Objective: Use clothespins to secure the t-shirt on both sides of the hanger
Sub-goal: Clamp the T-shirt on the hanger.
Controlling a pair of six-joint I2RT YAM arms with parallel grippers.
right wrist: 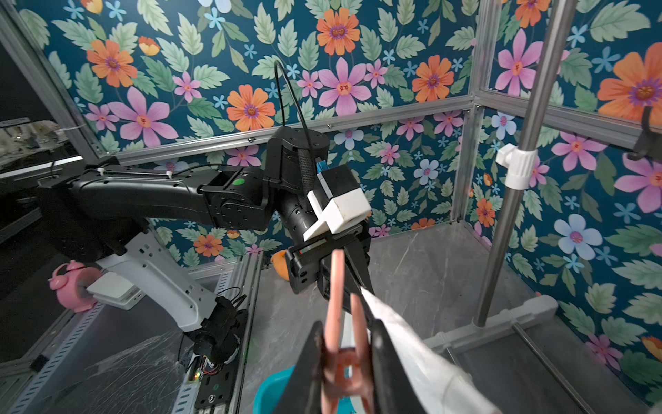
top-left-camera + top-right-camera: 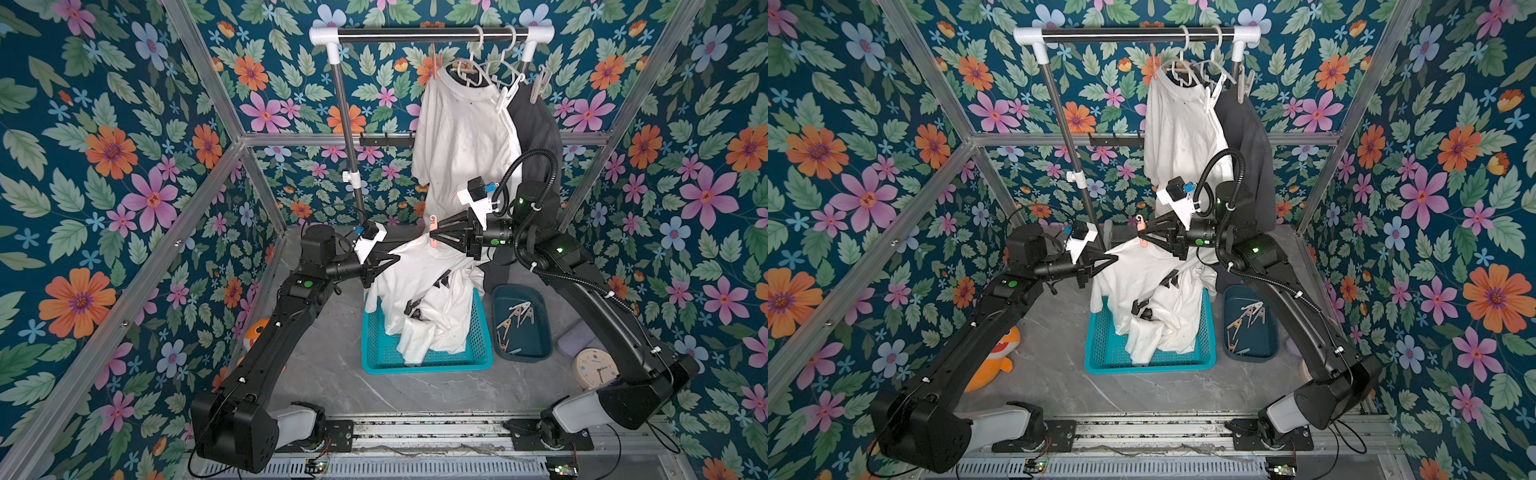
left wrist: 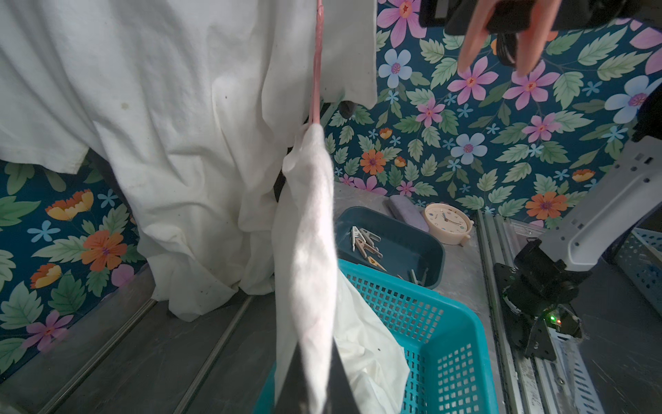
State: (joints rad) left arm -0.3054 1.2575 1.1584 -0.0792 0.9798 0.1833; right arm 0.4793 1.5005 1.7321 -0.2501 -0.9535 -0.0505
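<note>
The white t-shirt (image 2: 428, 286) hangs from my left gripper and drapes into a teal basket (image 2: 374, 357). My left gripper (image 2: 397, 259) (image 3: 317, 362) is shut on a fold of the t-shirt at its left end. A thin pink hanger (image 3: 317, 71) runs into the cloth in the left wrist view. My right gripper (image 2: 432, 237) (image 1: 345, 333) is shut on a pink clothespin (image 1: 338, 358) (image 3: 501, 39), right beside the shirt's upper edge. More clothespins (image 2: 517, 318) lie in a dark teal tray (image 2: 544, 332) right of the basket.
A clothes rack (image 2: 432, 34) stands at the back with a white shirt (image 2: 461, 137) and a dark shirt (image 2: 536, 133) hung and pinned. Its pole (image 2: 349, 137) rises behind the left gripper. A cream clock (image 2: 590, 368), an orange toy (image 2: 994, 361) and a pink alarm clock (image 1: 73, 283) sit near the walls.
</note>
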